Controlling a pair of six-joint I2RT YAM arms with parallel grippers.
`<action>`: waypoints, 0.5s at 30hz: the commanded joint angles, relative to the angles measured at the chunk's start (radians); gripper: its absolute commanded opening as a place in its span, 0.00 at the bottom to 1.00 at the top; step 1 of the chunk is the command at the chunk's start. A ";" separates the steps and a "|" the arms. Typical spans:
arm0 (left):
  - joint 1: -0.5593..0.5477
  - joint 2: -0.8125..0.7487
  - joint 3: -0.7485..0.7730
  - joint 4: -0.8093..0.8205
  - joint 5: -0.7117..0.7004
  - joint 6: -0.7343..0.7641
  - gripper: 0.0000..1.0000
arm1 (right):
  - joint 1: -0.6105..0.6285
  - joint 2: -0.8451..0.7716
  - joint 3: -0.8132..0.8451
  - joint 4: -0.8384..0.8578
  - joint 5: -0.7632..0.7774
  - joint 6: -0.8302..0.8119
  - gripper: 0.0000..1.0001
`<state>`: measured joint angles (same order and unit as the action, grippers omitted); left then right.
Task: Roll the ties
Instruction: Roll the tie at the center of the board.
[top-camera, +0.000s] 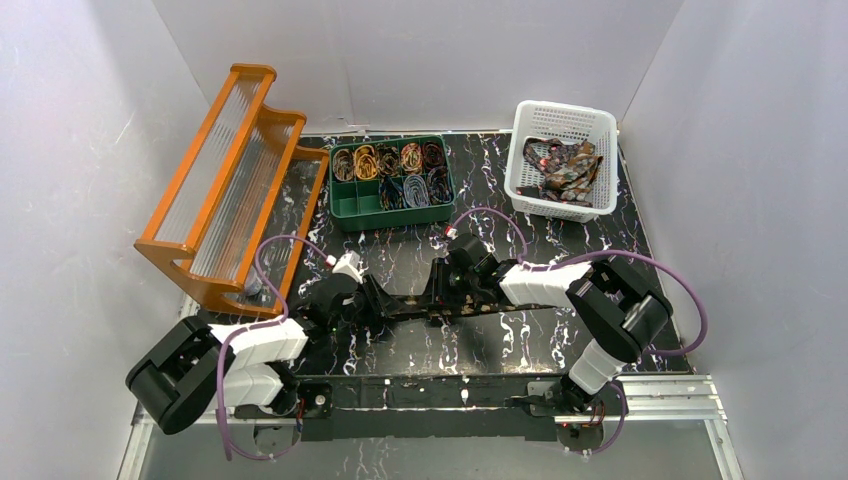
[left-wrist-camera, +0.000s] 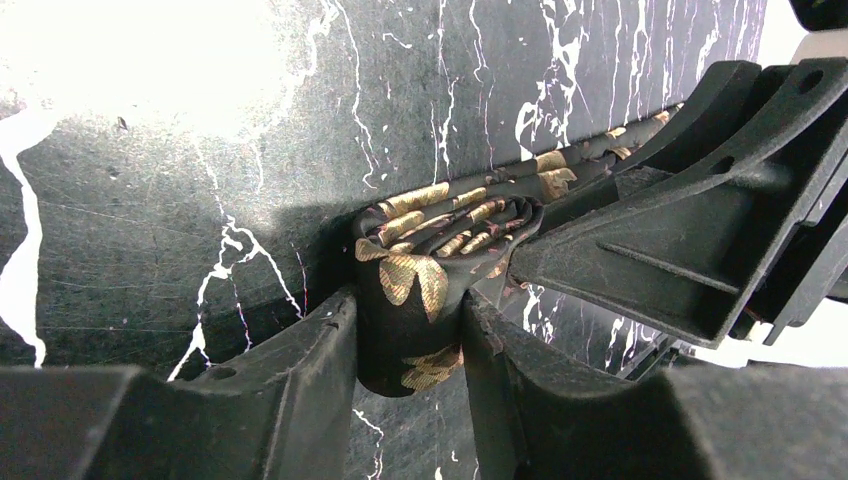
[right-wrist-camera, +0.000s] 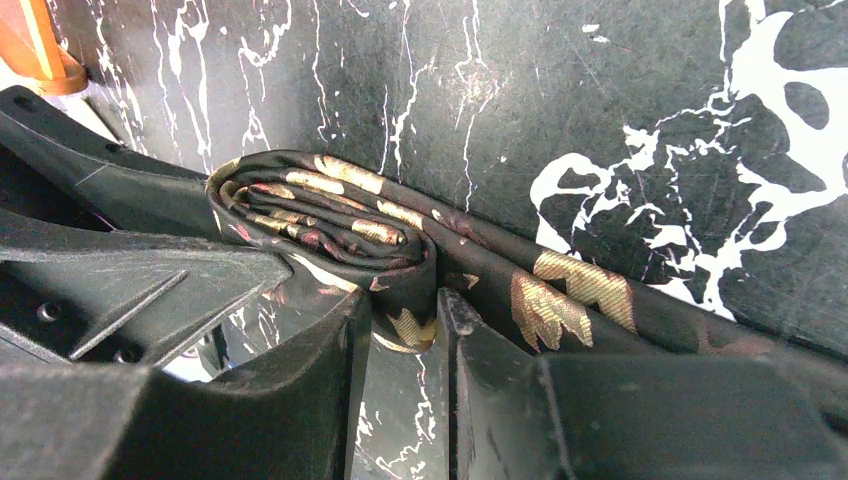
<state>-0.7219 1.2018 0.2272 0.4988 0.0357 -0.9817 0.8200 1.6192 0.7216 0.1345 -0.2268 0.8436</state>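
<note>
A dark tie with gold leaf patterns (top-camera: 497, 307) lies across the black marble table, one end wound into a small coil (left-wrist-camera: 447, 228). My left gripper (left-wrist-camera: 410, 335) is shut on that coil, with a finger pressing each side of it. From the opposite side my right gripper (right-wrist-camera: 405, 320) is shut on the same coil (right-wrist-camera: 318, 212), pinching its lower edge. The unrolled tail (right-wrist-camera: 580, 295) runs off to the right along the table. In the top view the left gripper (top-camera: 385, 300) and right gripper (top-camera: 440, 290) meet nose to nose at mid-table.
A green compartment tray (top-camera: 352, 208) with several rolled ties stands at the back centre. A white basket (top-camera: 560, 120) of loose ties is at the back right, and an orange slatted rack (top-camera: 230, 180) at the left. Purple cables loop over both arms.
</note>
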 joint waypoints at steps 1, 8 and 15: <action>0.001 -0.021 0.019 -0.014 0.018 0.051 0.36 | -0.002 0.024 -0.013 -0.018 0.005 -0.004 0.38; 0.001 -0.062 0.105 -0.178 -0.022 0.089 0.31 | -0.002 0.004 -0.007 0.020 -0.053 -0.040 0.39; 0.001 -0.032 0.206 -0.374 -0.081 0.135 0.26 | -0.002 -0.079 0.037 0.042 -0.136 -0.097 0.53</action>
<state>-0.7219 1.1683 0.3725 0.2634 0.0051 -0.8917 0.8181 1.6176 0.7219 0.1612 -0.3115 0.8009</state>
